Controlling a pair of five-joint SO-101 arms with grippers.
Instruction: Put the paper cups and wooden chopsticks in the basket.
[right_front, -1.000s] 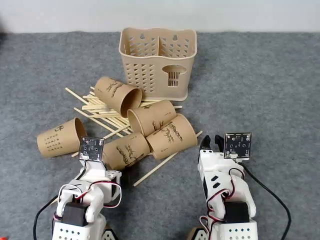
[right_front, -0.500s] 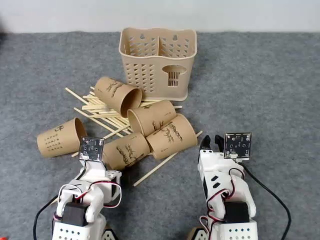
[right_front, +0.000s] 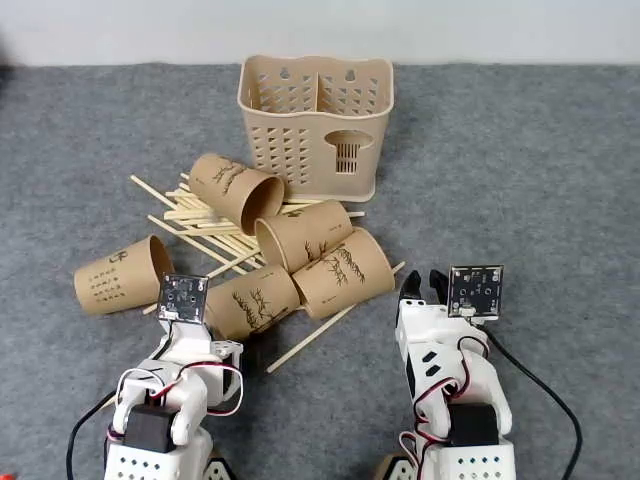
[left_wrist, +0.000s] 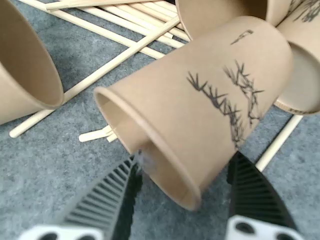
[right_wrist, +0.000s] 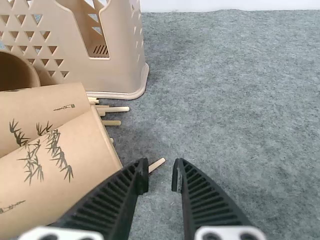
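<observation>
- Jaws on the left gripper (left_wrist: 186, 161) are spread wide, one at the open mouth of the nearest cup (left_wrist: 200, 105), the other outside its wall. One jaw looks like it touches the rim; can't tell about the other.
- Right gripper (right_wrist: 160, 173) has its jaws only a little apart with nothing between them, low over the grey mat (right_wrist: 240, 90). The tip of a stray chopstick (right_wrist: 157, 164) lies just ahead of the gap.
- All five cups are lying on their sides on the mat, none in the basket (right_front: 315, 120).
- Far-left cup (right_front: 122, 275) sits a bit apart from the others, and the back cup (right_front: 237, 190) is just beside the basket's front.
- Middle cup (right_front: 303, 235) and front-right cup (right_front: 343, 272) are pressed together, with the nearest cup up against the front-right one.
- Chopsticks (right_front: 200, 225) are in a loose flat pile under and between the cups, in front of the basket.
- Basket stands upright at the back of the mat, with a divider splitting it into two compartments.
</observation>
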